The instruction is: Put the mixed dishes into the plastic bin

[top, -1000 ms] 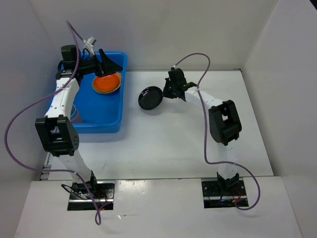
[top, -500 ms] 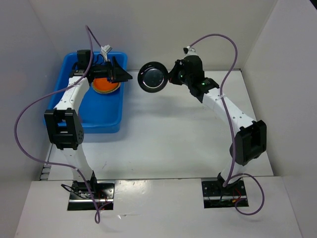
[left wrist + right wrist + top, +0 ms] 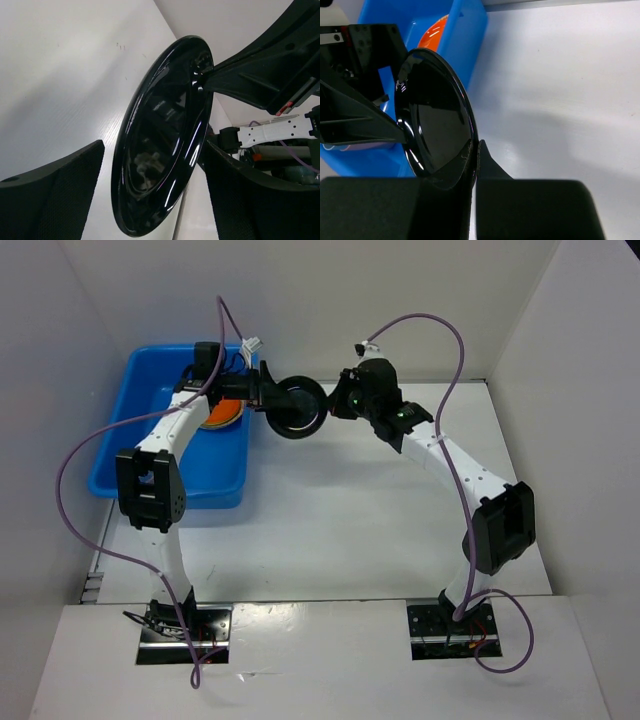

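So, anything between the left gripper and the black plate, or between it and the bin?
Nothing visible. The left gripper, open, has a finger on each side of the black plate, held at its rim by the right gripper beside the plastic bin. An orange plate lies in the bin.

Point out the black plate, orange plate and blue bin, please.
black plate (image 3: 297, 407): top external view, its centre.
orange plate (image 3: 224, 414): top external view, exposed inside.
blue bin (image 3: 215, 495): top external view, near wall.
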Robot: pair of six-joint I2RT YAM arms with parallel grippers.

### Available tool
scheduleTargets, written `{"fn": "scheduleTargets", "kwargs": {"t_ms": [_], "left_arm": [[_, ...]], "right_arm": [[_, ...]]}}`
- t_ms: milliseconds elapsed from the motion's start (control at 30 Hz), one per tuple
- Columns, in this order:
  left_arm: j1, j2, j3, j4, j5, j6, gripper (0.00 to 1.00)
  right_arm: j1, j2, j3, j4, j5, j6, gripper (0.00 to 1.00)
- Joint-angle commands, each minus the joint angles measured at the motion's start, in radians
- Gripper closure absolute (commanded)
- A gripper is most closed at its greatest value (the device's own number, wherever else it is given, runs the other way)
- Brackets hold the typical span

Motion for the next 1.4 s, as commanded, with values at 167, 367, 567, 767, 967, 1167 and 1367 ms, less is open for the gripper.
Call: {"fn": "scheduleTargets", "kwargs": {"t_ms": [167,367,567,767,967,1167,1367], "left_arm": [[0.004,0.017,0.046,-0.011,0.027,0.04,0.55],[0.004,0.017,0.046,-0.042,0.009,0.049,1.0],[0.056,0.017,0.037,0.013,-0.062,-0.039,1.0],[0.251,-0.026,0.028,0.128,-0.252,-0.26,1.0],[0.371,-0.07,-0.084,0.32,-0.493,-0.463,1.0],[0.385,-0.024,-0.133,0.361,-0.665,-0.53,1.0],[0.35,0.077,-0.092,0.308,-0.789,-0.532,0.91]], "right_arm": [[0.005,0.001,0.033,0.058,-0.005,-0.006,1.0],[0.005,0.01,0.033,0.068,-0.005,0.003,0.98],[0.005,0.019,0.033,0.057,-0.014,0.023,0.48],[0.005,-0.096,-0.077,0.089,0.1,0.032,0.13],[0.005,-0.17,-0.198,0.098,0.186,0.052,0.07],[-0.013,-0.208,-0.284,0.107,0.186,0.072,0.04],[-0.013,-0.24,-0.338,0.107,0.216,0.081,0.01]]}}
